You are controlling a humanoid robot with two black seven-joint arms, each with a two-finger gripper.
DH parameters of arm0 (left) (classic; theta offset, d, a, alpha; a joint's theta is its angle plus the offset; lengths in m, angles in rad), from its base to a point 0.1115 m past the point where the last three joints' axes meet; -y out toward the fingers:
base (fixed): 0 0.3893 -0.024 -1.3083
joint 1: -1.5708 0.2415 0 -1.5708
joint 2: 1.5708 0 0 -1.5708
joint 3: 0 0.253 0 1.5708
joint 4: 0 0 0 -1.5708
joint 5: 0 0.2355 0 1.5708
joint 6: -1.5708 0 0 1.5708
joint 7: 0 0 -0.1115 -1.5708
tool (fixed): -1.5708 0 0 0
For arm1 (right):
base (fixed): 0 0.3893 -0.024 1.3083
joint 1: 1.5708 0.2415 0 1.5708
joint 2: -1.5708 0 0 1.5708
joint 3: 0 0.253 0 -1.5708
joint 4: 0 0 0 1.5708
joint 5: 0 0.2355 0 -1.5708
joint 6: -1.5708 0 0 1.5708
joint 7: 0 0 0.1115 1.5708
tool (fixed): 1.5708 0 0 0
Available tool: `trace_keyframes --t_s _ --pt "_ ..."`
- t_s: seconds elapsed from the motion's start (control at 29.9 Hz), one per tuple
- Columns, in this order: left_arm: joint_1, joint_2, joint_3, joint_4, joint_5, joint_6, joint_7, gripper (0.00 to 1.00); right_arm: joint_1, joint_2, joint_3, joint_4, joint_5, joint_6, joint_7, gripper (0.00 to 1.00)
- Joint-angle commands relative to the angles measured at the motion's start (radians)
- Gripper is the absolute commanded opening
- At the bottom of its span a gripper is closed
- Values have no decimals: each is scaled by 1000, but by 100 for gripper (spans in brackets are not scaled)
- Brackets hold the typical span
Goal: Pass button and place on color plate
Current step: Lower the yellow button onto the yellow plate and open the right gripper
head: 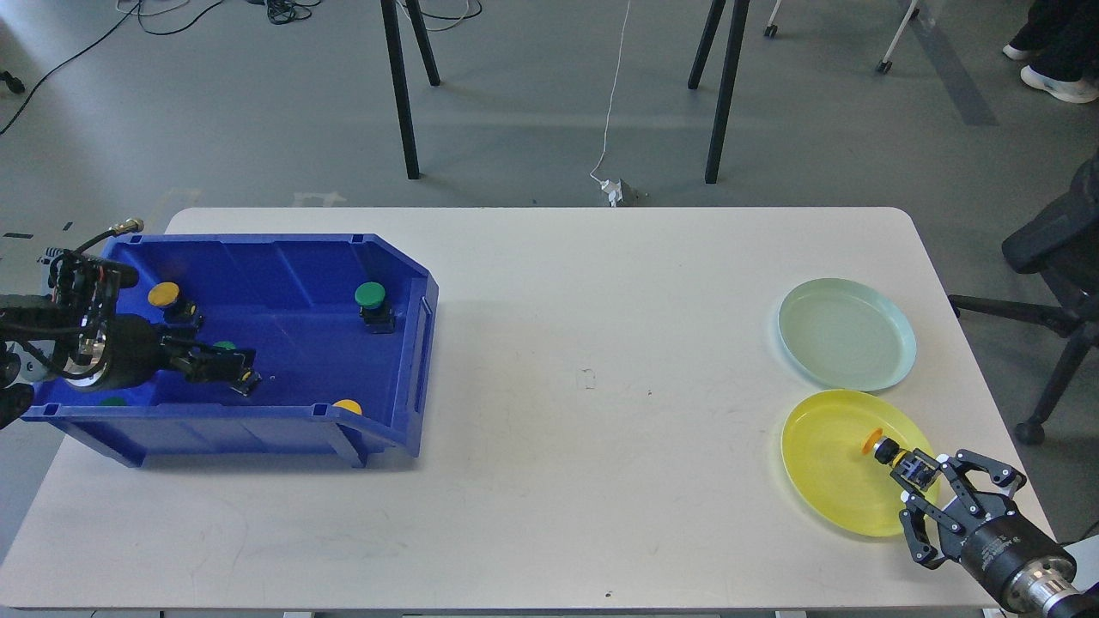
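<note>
My right gripper [917, 476] is at the table's front right, shut on a yellow button [884, 448]. It holds the button low over the right part of the yellow plate [828, 468], orange cap pointing left. The pale green plate [846, 335] lies empty just behind. My left gripper [230, 367] is inside the blue bin [378, 442], down at a green button [225, 346] that it mostly covers. Its dark fingers cannot be told apart.
The bin also holds a yellow button [163, 294] at the back left, a green button [370, 296] at the back right, a yellow one [348, 405] by the front wall and a green one [112, 400] at the front left. A black chair [1052, 249] stands right of the table.
</note>
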Motion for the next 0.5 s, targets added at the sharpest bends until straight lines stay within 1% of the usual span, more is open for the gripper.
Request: trace_keyframes --t_s 0.0,0.03,0.07,0.13,0.17,0.2,0.23,0.27,0.37,0.47 --pt "0 -21 0 34 3 0 0 97 1 5 1 6 2 8 3 6" --pt "2 -27 0 41 3 0 0 97 1 5 3 10 2 11 4 7" --pt "0 -33 0 46 3 0 0 97 1 6 7 10 3 12 6 12" --pt "2 -33 0 48 4 0 0 95 5 11 14 12 3 12 8 31" --pt "2 -35 0 49 3 2 0 93 5 13 17 12 5 12 9 44" --pt "2 -36 0 49 4 6 0 90 8 16 20 12 6 12 11 64" --pt "2 -36 0 49 4 9 0 87 9 20 20 12 8 14 11 91" --pt "2 -36 0 51 6 9 0 84 11 25 21 14 8 15 12 100" --pt "14 -38 2 55 7 12 0 76 11 25 21 14 8 35 12 100" --pt "17 -36 2 57 7 17 0 70 9 25 29 15 8 64 12 100"
